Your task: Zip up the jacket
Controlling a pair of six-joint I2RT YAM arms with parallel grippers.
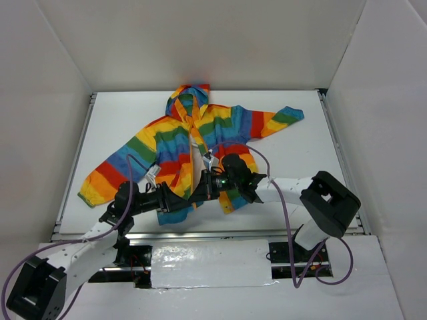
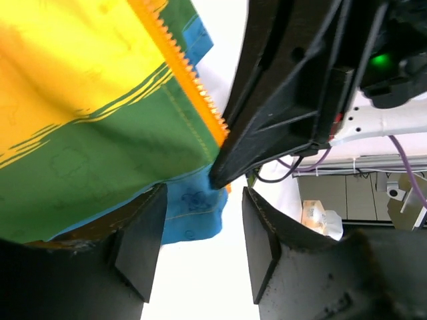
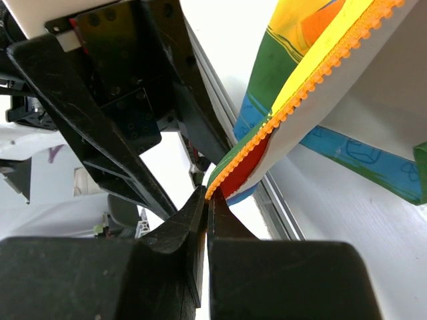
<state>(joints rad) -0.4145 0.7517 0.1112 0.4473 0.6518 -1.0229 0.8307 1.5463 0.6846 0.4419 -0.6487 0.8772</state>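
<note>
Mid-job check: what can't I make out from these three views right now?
Right wrist view: the right claw pinches one zipper edge; the other edge is out of frame.
Left wrist view: past the open left claw, the zipper teeth vanish at their lower end behind the right arm.
Top view: both arms cover the hem of the jacket; no slider shows.

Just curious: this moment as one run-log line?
rainbow-striped fabric jacket: unzipped | right gripper: shut on orange zipper band | left gripper: open at hem
</note>
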